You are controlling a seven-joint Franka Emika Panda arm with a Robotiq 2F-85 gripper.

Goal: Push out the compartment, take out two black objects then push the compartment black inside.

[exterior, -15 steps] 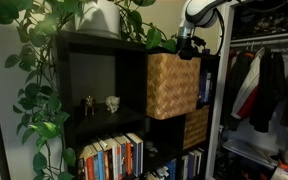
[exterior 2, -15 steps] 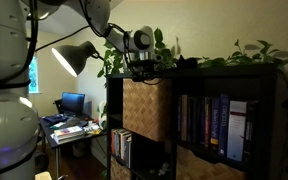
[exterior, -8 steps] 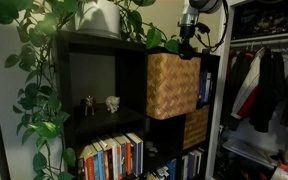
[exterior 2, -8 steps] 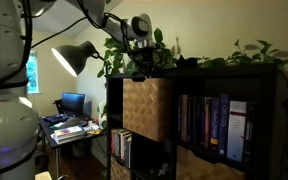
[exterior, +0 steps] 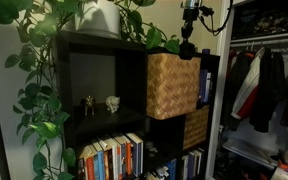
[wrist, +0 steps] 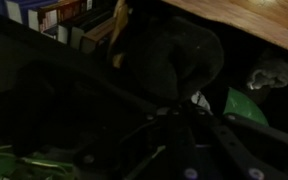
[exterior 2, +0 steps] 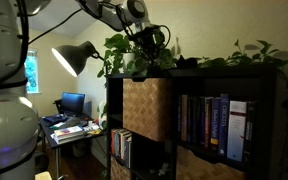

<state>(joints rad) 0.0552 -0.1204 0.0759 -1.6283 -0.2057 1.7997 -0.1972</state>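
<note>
The compartment, a tan wicker bin [exterior: 172, 85] [exterior 2: 147, 108], sticks out forward from the top cell of the black shelf unit [exterior: 104, 70]. My gripper [exterior: 187, 40] [exterior 2: 147, 45] hangs above the bin's open top, clear of its rim. In the wrist view the gripper [wrist: 179, 100] is shut on a soft black object [wrist: 174, 55] that dangles from the fingertips; the picture is very dark. In both exterior views the black object [exterior: 187, 50] shows only as a dark lump under the gripper.
A darker woven bin [exterior: 195, 127] sits one cell lower. Books [exterior: 112, 157] [exterior 2: 212, 125] fill other cells, and small figurines [exterior: 111, 102] stand in the open cell. Leafy plants [exterior: 44, 60] [exterior 2: 244, 55] trail over the shelf top. A lamp [exterior 2: 72, 58] and a desk [exterior 2: 69, 128] stand behind.
The gripper has risen straight up from the rim of the wicker bin, still shut, lifting the black object with it. The bin has not moved.
</note>
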